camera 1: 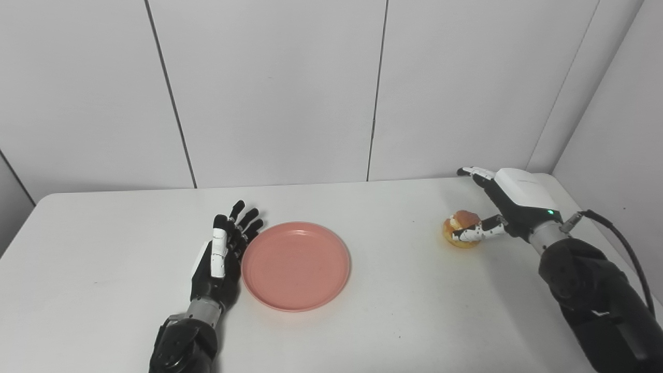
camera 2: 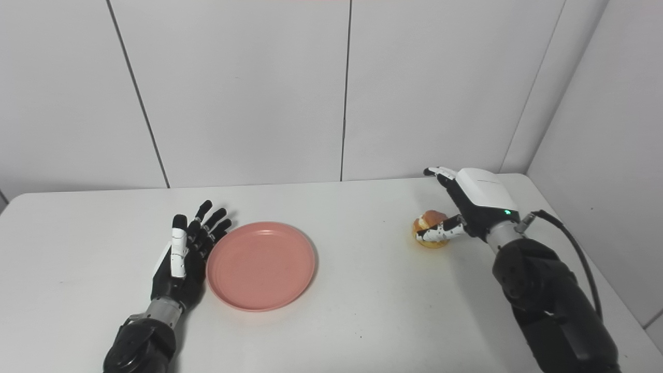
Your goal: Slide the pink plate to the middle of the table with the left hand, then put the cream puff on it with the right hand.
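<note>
The pink plate point(camera 1: 295, 265) lies flat and bare near the middle of the white table point(camera 1: 404, 321). My left hand point(camera 1: 222, 254) stands edge-on against the plate's left rim, open, fingers straight and spread, holding nothing. The cream puff point(camera 1: 462, 221), golden with a cream filling, sits on the table to the right, well apart from the plate. My right hand point(camera 1: 510, 199) is beside the puff on its right, open. Its thumb lies across the puff's near side and its fingers reach out past the far side. The puff rests on the table.
White wall panels rise just behind the table's far edge, and a side wall closes the right. A black cable point(camera 1: 629, 254) loops off my right forearm near the table's right edge. Bare tabletop runs between plate and puff.
</note>
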Controlling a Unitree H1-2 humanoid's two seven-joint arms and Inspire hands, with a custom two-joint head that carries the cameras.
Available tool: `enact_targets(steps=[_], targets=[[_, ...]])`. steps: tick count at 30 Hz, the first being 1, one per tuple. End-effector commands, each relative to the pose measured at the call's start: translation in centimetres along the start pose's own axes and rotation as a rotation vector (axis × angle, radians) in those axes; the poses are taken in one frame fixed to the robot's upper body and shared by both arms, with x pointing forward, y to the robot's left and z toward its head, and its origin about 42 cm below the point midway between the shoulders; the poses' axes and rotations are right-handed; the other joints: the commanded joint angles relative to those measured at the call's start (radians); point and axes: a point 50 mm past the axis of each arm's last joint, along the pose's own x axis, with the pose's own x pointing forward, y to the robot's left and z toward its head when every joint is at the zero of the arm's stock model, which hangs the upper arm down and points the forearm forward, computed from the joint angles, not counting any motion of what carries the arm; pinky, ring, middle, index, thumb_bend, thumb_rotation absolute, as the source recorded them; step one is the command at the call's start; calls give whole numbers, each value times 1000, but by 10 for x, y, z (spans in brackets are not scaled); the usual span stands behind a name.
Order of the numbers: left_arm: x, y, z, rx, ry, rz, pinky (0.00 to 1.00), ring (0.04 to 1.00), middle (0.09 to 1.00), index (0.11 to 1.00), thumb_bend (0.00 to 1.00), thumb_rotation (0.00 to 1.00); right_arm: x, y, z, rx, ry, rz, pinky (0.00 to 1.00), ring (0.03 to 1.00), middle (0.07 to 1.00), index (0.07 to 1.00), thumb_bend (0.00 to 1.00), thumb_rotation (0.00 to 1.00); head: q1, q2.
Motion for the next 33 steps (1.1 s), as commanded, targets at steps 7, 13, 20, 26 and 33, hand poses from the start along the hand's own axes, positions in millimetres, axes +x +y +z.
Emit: enact_targets(steps=[7,13,20,26,33], targets=[[0,-7,2,-12,2,-3,984,914,933,975,897,965,18,-11,-6,22,41,-9,619,825,885,841,1000,297,10,-2],[-1,-8,2,-11,5,-4,965,913,935,977,888,971,22,-3,-9,2,54,8,648,836,885,845,1000,300,16,0],[-2,-7,2,-17,5,-3,985,912,934,977,879,971,26,0,-10,-6,65,13,700,840,890,852,1000,329,18,1],[-2,-7,2,-12,10,-2,981,911,934,979,872,976,29,2,-14,10,66,0,693,835,884,850,1000,330,22,1],[-2,-8,2,-7,9,0,977,907,931,973,885,971,30,9,-23,50,45,-51,692,818,864,831,1000,314,28,2]])
